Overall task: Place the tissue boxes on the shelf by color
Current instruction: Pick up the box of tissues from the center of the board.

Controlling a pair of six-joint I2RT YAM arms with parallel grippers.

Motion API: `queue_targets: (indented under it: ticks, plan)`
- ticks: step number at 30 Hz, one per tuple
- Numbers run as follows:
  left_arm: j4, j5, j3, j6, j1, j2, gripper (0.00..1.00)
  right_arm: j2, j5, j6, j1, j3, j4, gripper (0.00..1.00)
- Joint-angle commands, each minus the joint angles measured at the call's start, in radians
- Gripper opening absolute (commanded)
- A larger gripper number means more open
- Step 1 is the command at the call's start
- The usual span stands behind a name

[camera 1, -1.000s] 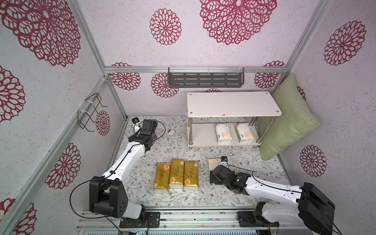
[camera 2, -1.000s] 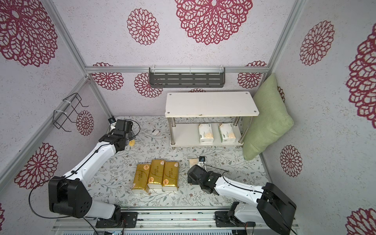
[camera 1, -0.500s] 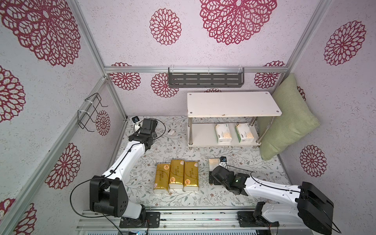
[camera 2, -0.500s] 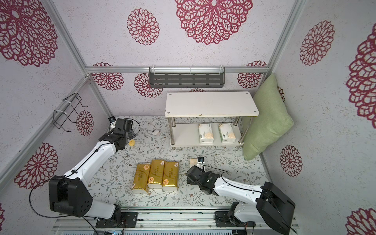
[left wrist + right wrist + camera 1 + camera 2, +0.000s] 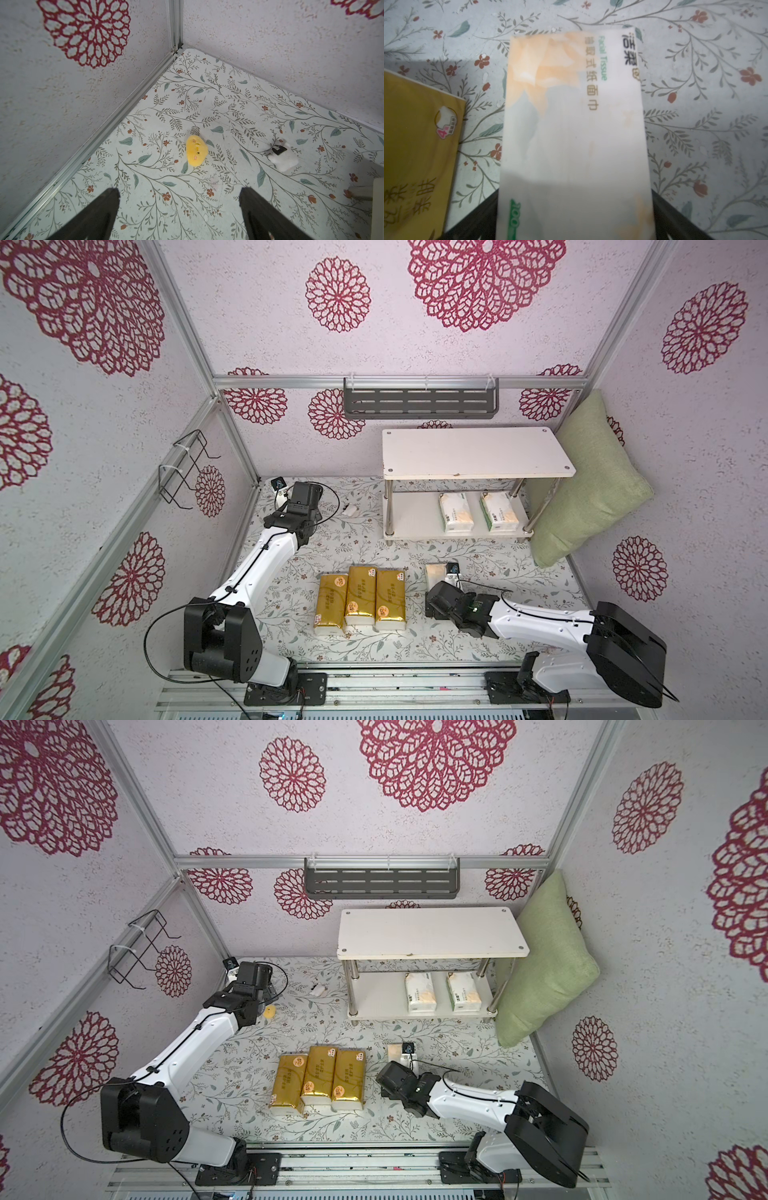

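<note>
Right pincer stands wide, one dark finger on each side of the white pack, which lies flat on the bench. Whether the fingers touch its sides I cannot tell. Over the last second very little has changed. The opening is the same and the pack has not stirred. In both top views the arm has only sunk a little toward the bench, lowering the pincer over the pack. I read that as lining up rather than a grasp. The squeeze and the lift are still to come, and this looks to be the last white one not on the shelf.

Print on the pack reads "Facial Tissue" in green, with the dark brand characters 洁柔 beside it. There is also a gold line ending 式纸面巾 and a green "100" at the pincer end. Just beside it a gold pack shows a round sticker with a pink "4"; its larger characters are cut off.

Further out, the three gold packs lie side by side, touched by neither arm. On the shelf two white packs sit on the lower board. The upper board is bare, presumably meant for gold. Off in the far corner the left pincer is wide too, holding nothing, above a small yellow toy and a white trinket. It has barely shifted.
</note>
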Motion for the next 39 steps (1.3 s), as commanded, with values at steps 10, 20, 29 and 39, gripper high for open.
queue_targets:
  ticks: [10,20,29,39]
  plan:
    - [-0.002,-0.008,0.022,0.014,-0.010,0.005,0.97,0.079,0.042,-0.030,-0.003,0.036,0.073,0.99]
    - [-0.003,-0.007,0.009,0.007,-0.010,-0.002,0.97,0.101,0.076,-0.036,-0.014,0.026,0.094,0.99]
    - [-0.008,-0.015,0.003,0.010,-0.010,-0.013,0.97,0.143,0.072,-0.055,-0.021,0.025,0.136,0.96]
    - [-0.002,-0.015,-0.009,0.006,-0.010,-0.013,0.97,0.094,0.073,-0.065,-0.021,0.029,0.102,0.92]
